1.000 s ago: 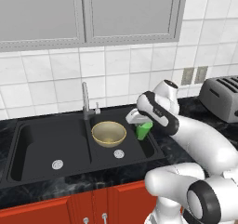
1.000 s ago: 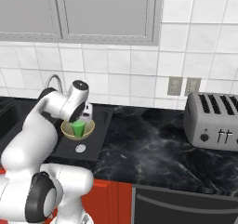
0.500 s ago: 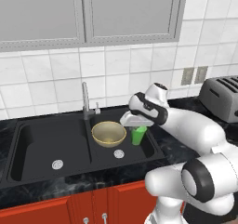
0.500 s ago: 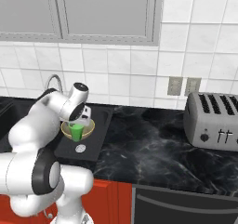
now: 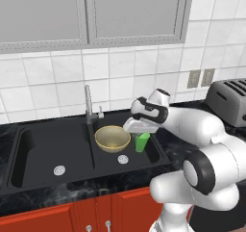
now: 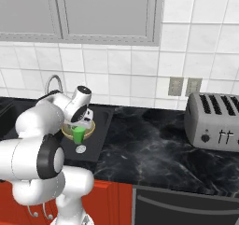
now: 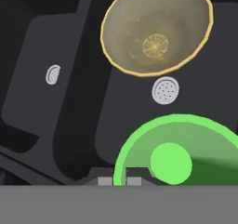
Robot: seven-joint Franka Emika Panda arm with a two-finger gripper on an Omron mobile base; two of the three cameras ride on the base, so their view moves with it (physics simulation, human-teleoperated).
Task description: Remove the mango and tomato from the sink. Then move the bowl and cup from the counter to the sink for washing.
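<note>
The small green cup [image 5: 141, 142] hangs low in the right basin of the black sink [image 5: 53, 151], just right of the tan-yellow bowl [image 5: 112, 138] that rests on the basin floor. My gripper [image 5: 140, 130] is shut on the cup's rim from above. In the right base view the cup [image 6: 78, 134] sits in front of the bowl [image 6: 89, 126] under the gripper [image 6: 80, 125]. The hand view looks down into the cup [image 7: 181, 158], with the bowl [image 7: 158, 30] beyond it and the gripper [image 7: 120, 180] at the cup's edge. The mango and tomato are out of view.
A curved silver faucet [image 5: 88, 104] stands behind the divider. A round drain [image 7: 165, 90] lies between cup and bowl; the left basin has its own drain [image 5: 59, 169]. A silver toaster [image 6: 214, 121] stands on the dark counter at the right.
The arm has carried the cup left and down, from the sink's right edge into the right basin beside the bowl. The bowl has stayed put.
</note>
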